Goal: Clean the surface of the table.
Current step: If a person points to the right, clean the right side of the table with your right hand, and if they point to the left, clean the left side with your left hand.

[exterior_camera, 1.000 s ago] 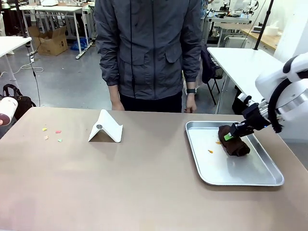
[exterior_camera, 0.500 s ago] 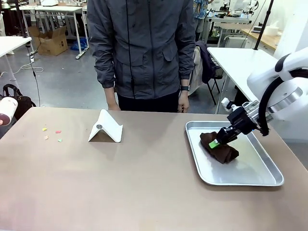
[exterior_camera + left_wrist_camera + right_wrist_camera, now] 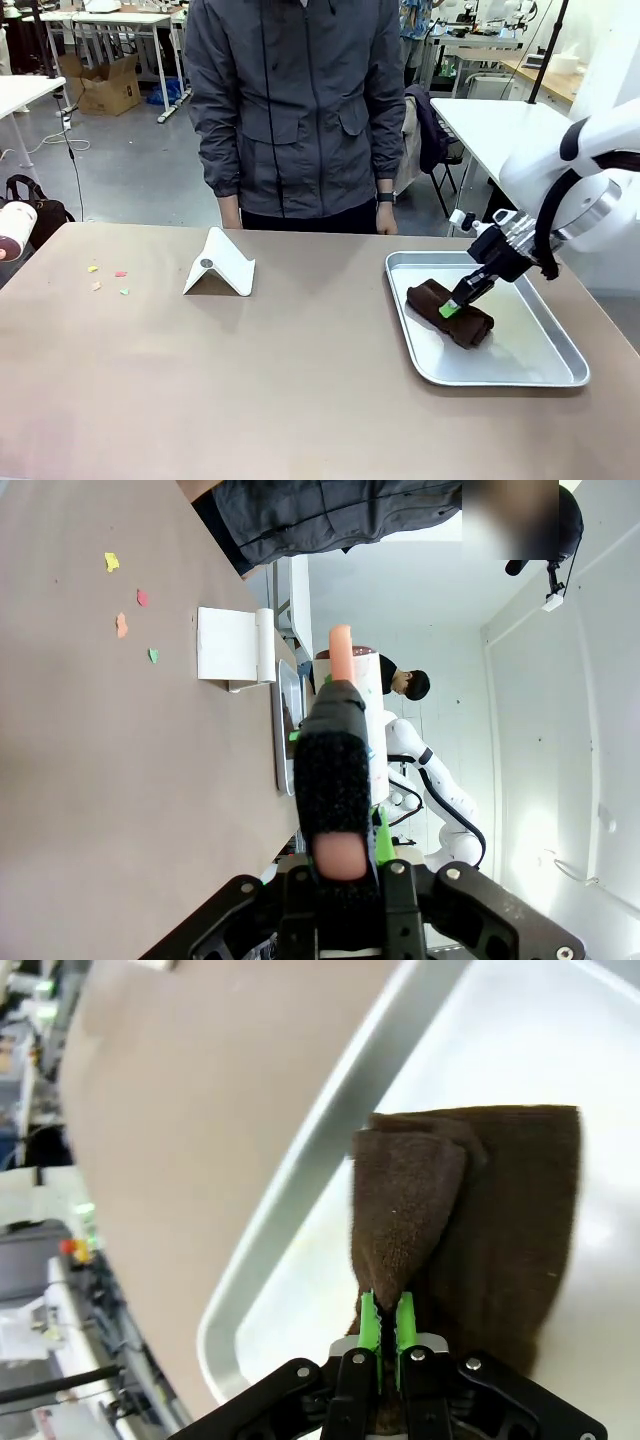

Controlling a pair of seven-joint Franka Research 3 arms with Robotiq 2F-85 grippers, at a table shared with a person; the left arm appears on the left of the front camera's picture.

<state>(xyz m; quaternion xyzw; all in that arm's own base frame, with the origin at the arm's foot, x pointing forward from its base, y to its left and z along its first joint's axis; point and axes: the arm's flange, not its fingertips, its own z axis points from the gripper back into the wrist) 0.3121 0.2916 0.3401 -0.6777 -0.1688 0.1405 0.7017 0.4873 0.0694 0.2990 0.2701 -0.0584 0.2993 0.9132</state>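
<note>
While the right gripper [image 3: 450, 308] is pinching the brown cloth [image 3: 470, 326] inside the silver tray [image 3: 500, 380] at the right end of the table [image 3: 300, 400], coloured scraps [image 3: 120, 273] are lying unwiped toward its left end, so cleaning is judged barely begun.

One table [image 3: 300, 380], tray [image 3: 520, 345], cloth [image 3: 428, 296] and stand [image 3: 222, 266]; four scraps [image 3: 96, 286]

Looks like a robotics lab or workshop. Far beyond the jaws of the right gripper [image 3: 451, 308], past the wide tan-brown table [image 3: 250, 380]: bare grey concrete floor [image 3: 140, 165], white-topped work tables on metal legs [image 3: 110, 18], an open brown cardboard box [image 3: 105, 90] beneath one, loose white cable [image 3: 55, 145] on the ground. Just behind and right of those jaws, another white-topped table [image 3: 500, 125]; farther back, a bench crowded with equipment [image 3: 480, 35].
</note>
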